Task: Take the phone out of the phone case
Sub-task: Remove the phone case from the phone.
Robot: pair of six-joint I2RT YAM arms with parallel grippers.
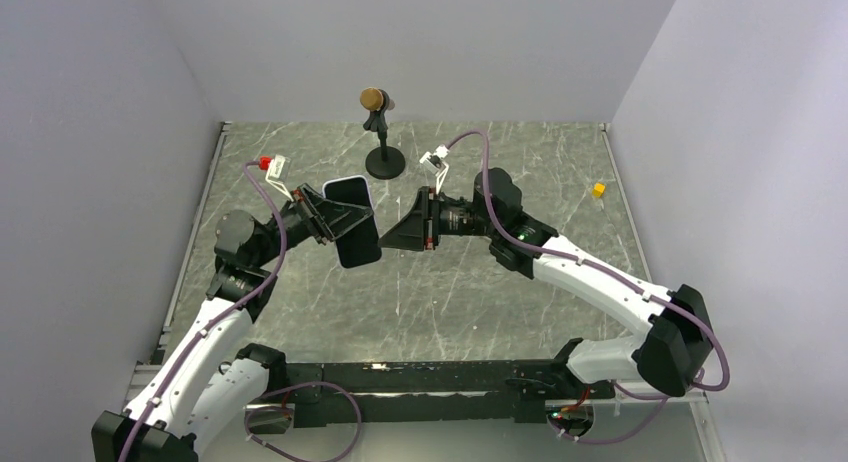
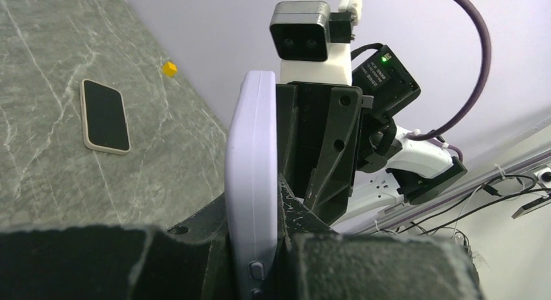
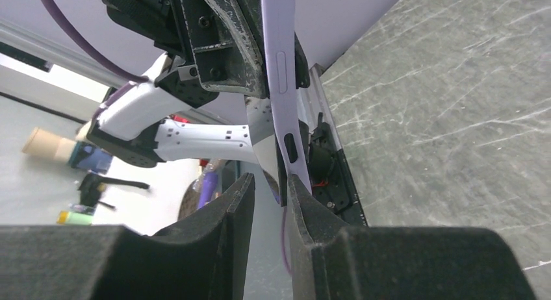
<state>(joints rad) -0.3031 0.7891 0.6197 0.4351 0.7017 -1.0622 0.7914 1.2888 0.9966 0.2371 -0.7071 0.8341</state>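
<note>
Phone case (image 1: 352, 220) aloft.
My left fingers (image 2: 364, 267) clamp it; right fingers (image 3: 325, 248) narrowly apart at its corner.

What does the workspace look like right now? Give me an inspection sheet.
Surface: grey veined table.
Job's things: lavender case held roughly flat in the air; a phone lies flat on the table, hidden in the top view.
Clutter: yellow block; black stand.
Claws: left claw shut on the case; right claw at the case's edge, grip unclear.
Cables: purple cables run along both arms.
Surroundings: plain walls.
</note>
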